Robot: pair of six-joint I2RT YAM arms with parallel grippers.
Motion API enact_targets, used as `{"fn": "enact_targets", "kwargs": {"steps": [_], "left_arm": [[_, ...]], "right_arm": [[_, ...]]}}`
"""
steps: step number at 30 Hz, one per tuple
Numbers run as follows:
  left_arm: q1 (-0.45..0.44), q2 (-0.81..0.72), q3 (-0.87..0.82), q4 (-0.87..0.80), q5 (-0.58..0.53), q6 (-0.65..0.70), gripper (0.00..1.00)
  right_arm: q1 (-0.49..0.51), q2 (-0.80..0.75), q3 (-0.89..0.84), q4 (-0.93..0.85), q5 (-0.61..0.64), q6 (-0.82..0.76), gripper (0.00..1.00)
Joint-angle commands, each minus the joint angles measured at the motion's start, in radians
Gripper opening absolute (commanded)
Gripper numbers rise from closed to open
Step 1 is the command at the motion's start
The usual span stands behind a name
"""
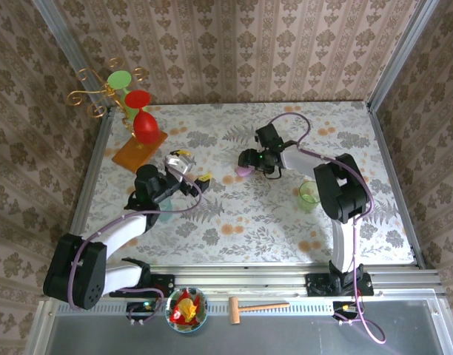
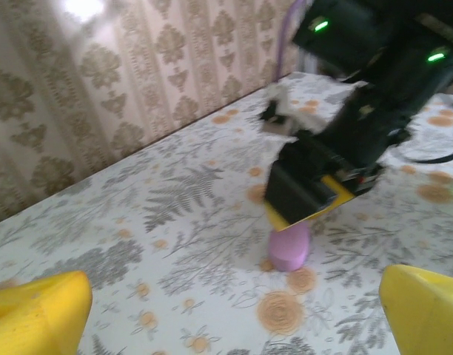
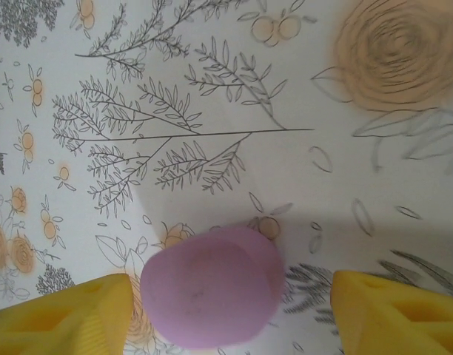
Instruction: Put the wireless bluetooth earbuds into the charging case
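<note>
The lilac oval charging case (image 3: 212,288) is closed and rests on the floral tablecloth, between the yellow fingers (image 3: 60,318) of my right gripper (image 3: 234,318). That gripper is open. The case sits close to the left finger, and a clear gap separates it from the right one. From above, the case (image 1: 242,171) lies just under the right gripper (image 1: 249,161) near the table's middle. My left gripper (image 2: 234,318) is open and empty, and faces the case (image 2: 289,248) from a short distance. The earbuds are out of view.
A green cup (image 1: 309,195) stands just left of the right arm. A wire stand with red and green goblets (image 1: 135,111) sits on an orange base at the back left. A bowl (image 1: 186,309) and a wooden hammer (image 1: 256,306) lie beyond the near rail.
</note>
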Motion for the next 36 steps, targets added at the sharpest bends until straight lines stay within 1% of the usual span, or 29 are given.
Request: {"fn": "enact_targets", "kwargs": {"steps": [1,4,6,8,9,10,13,15,19,22,25,30,36], "left_arm": [[0.037,-0.049,0.017,-0.007,-0.133,-0.050,1.00],[0.078,-0.089,0.016,-0.049,-0.232,-0.069,1.00],[0.101,-0.113,0.020,-0.096,-0.288,-0.061,1.00],[0.120,-0.133,0.024,-0.149,-0.368,-0.046,1.00],[0.135,-0.138,0.023,-0.165,-0.391,-0.041,1.00],[0.153,-0.146,0.021,-0.179,-0.415,-0.038,1.00],[0.220,-0.150,0.002,-0.181,-0.436,-0.030,1.00],[0.269,-0.139,-0.013,-0.169,-0.438,-0.035,1.00],[0.355,-0.089,-0.051,-0.125,-0.430,-0.036,1.00],[0.394,-0.049,-0.078,-0.093,-0.427,-0.046,1.00],[0.420,0.004,-0.088,-0.051,-0.423,-0.052,1.00],[0.444,0.078,-0.079,-0.018,-0.397,-0.059,1.00],[0.453,0.113,-0.084,0.011,-0.373,-0.068,1.00]], "right_arm": [[-0.001,-0.140,-0.045,-0.029,0.152,-0.099,0.77],[-0.005,-0.259,-0.128,-0.003,0.234,-0.184,0.83],[-0.011,-0.355,-0.195,0.033,0.300,-0.238,0.90],[-0.024,-0.467,-0.270,0.077,0.368,-0.291,0.91],[-0.033,-0.513,-0.301,0.093,0.396,-0.306,0.95],[-0.048,-0.567,-0.336,0.115,0.416,-0.324,0.95],[-0.114,-0.711,-0.439,0.180,0.449,-0.361,0.97],[-0.173,-0.777,-0.508,0.234,0.430,-0.405,0.98],[-0.234,-0.866,-0.680,0.429,0.509,-0.524,0.99],[-0.283,-0.872,-0.759,0.516,0.514,-0.537,1.00],[-0.319,-0.828,-0.809,0.595,0.483,-0.515,1.00],[-0.329,-0.727,-0.860,0.741,0.456,-0.498,1.00],[-0.338,-0.656,-0.892,0.846,0.433,-0.530,1.00]]}}
